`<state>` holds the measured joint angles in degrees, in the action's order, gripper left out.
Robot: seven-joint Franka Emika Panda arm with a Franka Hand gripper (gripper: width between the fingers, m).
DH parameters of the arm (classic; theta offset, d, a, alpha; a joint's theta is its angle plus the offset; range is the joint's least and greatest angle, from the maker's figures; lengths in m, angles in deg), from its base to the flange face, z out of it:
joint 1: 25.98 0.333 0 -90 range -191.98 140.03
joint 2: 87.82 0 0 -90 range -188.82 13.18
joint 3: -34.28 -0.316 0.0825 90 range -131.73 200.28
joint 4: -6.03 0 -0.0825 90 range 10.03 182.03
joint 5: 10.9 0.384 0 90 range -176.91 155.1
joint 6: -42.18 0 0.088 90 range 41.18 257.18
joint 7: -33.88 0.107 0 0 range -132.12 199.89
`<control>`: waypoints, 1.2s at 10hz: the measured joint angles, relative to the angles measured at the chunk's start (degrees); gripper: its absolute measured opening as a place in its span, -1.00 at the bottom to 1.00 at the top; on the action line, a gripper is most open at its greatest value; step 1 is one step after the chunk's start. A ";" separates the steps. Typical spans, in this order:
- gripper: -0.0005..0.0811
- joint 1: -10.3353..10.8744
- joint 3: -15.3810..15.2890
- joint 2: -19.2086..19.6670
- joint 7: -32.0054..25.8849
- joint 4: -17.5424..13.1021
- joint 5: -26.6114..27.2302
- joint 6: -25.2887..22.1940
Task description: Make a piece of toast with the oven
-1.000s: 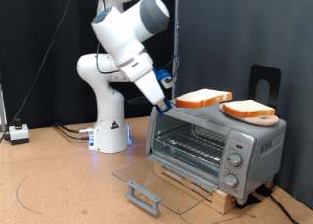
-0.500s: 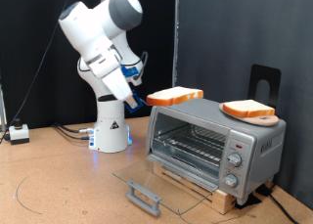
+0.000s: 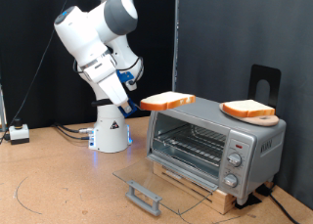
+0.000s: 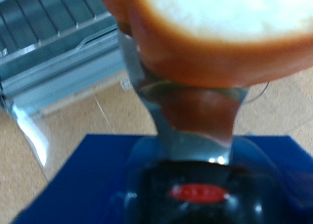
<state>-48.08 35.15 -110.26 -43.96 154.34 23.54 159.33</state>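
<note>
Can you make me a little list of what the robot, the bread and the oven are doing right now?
robot hand: gripper up in the air, off the oven's top corner on the exterior view's left
holding: a slice of bread, jaws shut on its edge
bread position: flat, not on the oven top
oven: door open, lying flat in front
rack: no bread on it
other slice: on a wooden board on the oven top

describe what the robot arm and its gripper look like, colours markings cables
The arm is glossy white with rounded segments and dark grey joint bands, on a white base with a blue glow. The gripper carries blue parts; the wrist view shows a black body with a small red marking. Cables trail from the base.
</note>
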 joint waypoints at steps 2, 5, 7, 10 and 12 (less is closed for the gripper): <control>-0.01 -0.37 0.01 1.49 -0.58 1.57 -1.45 3.80; -0.01 -0.51 -0.01 6.10 -0.76 3.12 -4.19 9.57; -0.01 -0.41 -0.26 9.56 -1.73 4.07 -4.66 13.76; -0.01 0.88 -1.59 13.40 -4.50 4.58 -1.76 18.88; -0.01 3.07 -3.82 14.19 -6.75 4.90 0.87 22.58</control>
<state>-45.01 31.33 -96.07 -50.71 159.24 24.40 181.91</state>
